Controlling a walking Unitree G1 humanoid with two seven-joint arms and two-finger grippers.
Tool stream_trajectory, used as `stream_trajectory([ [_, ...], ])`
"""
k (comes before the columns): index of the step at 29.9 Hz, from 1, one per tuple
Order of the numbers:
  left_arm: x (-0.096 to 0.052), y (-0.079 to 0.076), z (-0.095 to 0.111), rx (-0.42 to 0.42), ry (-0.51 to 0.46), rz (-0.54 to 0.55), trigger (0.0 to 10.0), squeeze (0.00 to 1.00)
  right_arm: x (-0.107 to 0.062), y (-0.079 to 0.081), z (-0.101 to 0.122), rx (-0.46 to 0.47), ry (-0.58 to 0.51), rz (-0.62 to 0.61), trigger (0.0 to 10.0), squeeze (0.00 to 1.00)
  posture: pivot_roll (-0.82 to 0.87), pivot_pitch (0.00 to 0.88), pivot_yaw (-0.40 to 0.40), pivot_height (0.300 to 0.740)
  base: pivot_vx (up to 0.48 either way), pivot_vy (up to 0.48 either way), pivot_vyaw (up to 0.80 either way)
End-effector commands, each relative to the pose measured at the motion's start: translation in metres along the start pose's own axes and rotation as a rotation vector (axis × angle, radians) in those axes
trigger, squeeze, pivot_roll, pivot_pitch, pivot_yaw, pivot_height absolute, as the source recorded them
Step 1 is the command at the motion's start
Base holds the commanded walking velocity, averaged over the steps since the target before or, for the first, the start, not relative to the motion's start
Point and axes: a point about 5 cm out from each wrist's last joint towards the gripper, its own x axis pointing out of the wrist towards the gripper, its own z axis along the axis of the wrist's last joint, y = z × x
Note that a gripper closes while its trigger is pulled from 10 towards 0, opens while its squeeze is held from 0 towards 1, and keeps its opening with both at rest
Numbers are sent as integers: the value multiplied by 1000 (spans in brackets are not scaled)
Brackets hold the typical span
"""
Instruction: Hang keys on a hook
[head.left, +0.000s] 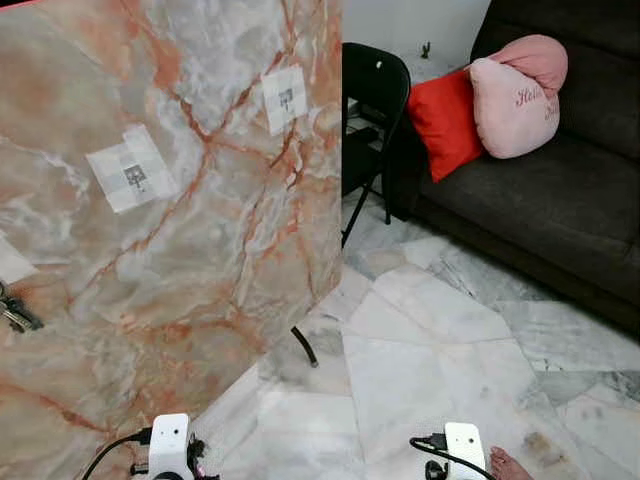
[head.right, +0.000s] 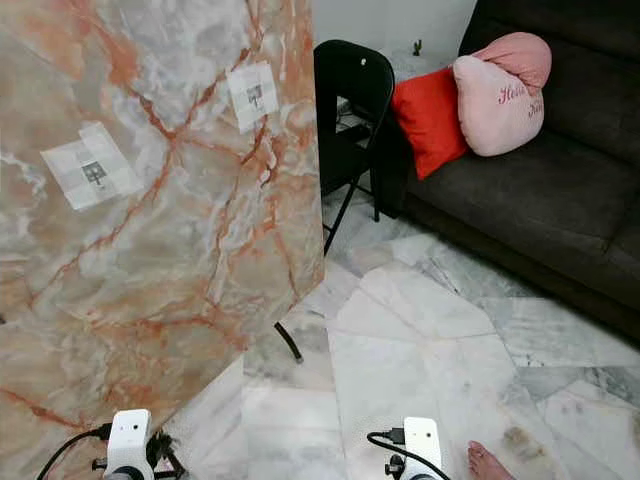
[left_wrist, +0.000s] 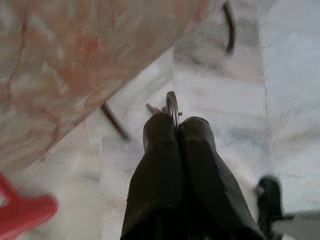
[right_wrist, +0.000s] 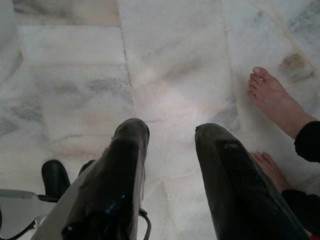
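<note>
Keys: the ring (left_wrist: 172, 106) pokes out above the left gripper (left_wrist: 176, 126), whose black fingers are pinched tight on it low over the marble floor (left_wrist: 220, 95). So this looks like the carry step, one bunch already hung. Next it needs lifting toward the marble-print board (head.left: 190, 250), where two taped hooks (head.left: 131, 176) sit upper left (another bunch (head.left: 14, 312) hangs at the left edge). Right gripper (right_wrist: 170, 137) hangs spread and empty near a person's bare foot (right_wrist: 274, 101).
</note>
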Motion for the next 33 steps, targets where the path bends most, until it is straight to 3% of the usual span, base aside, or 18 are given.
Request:
stream_trajectory([
  [1,13,-16,51,13,-209,-70,10000,0,0,1,-2,-8,1,5,10000,0,-41,3,0,740,0,0,0],
  [2,14,-19,64,19,-255,-91,10000,0,0,1,-2,-9,2,5,10000,0,-41,3,0,740,0,0,0],
  [4,15,-20,70,33,-274,-122,10000,0,0,1,-3,-12,5,7,10000,0,-38,4,0,740,0,0,0],
  [11,13,-20,71,57,-301,-155,10000,0,-1,2,-5,-24,9,13,10000,0,-39,6,-3,740,0,0,0],
  [15,10,-19,87,18,-410,-156,10000,0,-1,3,-5,-29,10,13,10000,0,-38,8,-5,740,0,0,0],
  [17,10,-18,93,-23,-439,-152,10000,0,-1,4,-5,-30,10,13,10000,0,-35,8,-7,740,0,0,0],
  [18,9,-16,111,-111,-514,-160,10000,0,-1,4,-5,-35,10,14,10000,0,-34,8,-8,740,0,0,0],
  [21,6,-16,135,-208,-606,-188,10000,0,-1,4,-5,-40,9,16,10000,0,-33,6,-11,740,0,0,0],
  [26,2,-16,164,-296,-704,-205,10000,0,0,5,-4,-64,5,23,10000,0,-38,2,-11,740,0,0,0],
  [33,-2,-20,187,-366,-764,-254,10000,0,0,6,-4,-74,6,24,10000,0,-39,2,-11,740,0,0,0],
])
